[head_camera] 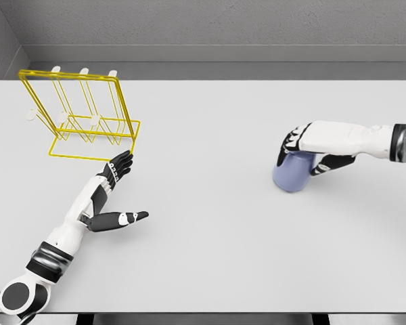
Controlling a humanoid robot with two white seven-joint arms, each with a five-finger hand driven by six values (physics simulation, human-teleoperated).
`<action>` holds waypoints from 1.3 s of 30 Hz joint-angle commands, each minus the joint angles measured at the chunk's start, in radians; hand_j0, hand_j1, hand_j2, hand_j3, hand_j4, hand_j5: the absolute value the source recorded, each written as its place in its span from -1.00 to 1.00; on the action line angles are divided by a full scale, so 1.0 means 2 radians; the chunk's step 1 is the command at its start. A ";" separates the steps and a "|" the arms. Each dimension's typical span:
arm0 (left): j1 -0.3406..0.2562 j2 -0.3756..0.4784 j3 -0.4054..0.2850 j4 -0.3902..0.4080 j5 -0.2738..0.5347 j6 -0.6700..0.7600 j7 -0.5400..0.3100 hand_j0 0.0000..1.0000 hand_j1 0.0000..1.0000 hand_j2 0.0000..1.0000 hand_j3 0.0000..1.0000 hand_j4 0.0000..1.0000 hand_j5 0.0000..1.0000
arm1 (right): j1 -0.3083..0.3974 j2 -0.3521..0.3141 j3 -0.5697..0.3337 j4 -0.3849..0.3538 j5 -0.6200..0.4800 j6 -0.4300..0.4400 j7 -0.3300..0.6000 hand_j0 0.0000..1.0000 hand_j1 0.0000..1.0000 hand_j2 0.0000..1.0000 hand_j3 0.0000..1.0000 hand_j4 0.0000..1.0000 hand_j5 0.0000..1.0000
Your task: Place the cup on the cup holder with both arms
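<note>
- your right hand (pixel 310 145) is curled over the lilac cup (pixel 292 171), which sits on the table (pixel 210 230) well right of the yellow cup holder (pixel 81 115).
- your left hand (pixel 116 169) is held open, fingers together, just beside the holder's base.
- you look to be at the grasp step; next, lift the cup and carry it left for a handover.

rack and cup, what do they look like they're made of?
Rack: thin yellow wire frame with white-tipped pegs, probably coated metal; its rods are thicker in the upright frame than in the pegs and evenly coloured. Cup: pale blue, matte and opaque with soft shading, so likely plastic or glazed ceramic; the render leaves this open. The right hand grips it from above. The tabletop is flat, light grey and matte.
</note>
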 commanded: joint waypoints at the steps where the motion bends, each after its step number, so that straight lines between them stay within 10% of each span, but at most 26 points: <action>1: 0.000 0.000 0.000 0.000 -0.001 0.000 0.000 1.00 1.00 1.00 1.00 1.00 1.00 | 0.000 0.001 -0.001 -0.009 -0.004 0.001 0.000 0.24 0.24 0.24 0.24 0.24 0.24; 39: 0.000 0.000 0.001 0.000 -0.001 -0.001 0.000 1.00 1.00 1.00 1.00 1.00 1.00 | -0.031 0.073 0.001 -0.049 -0.004 0.001 0.000 0.24 0.24 0.24 0.24 0.24 0.24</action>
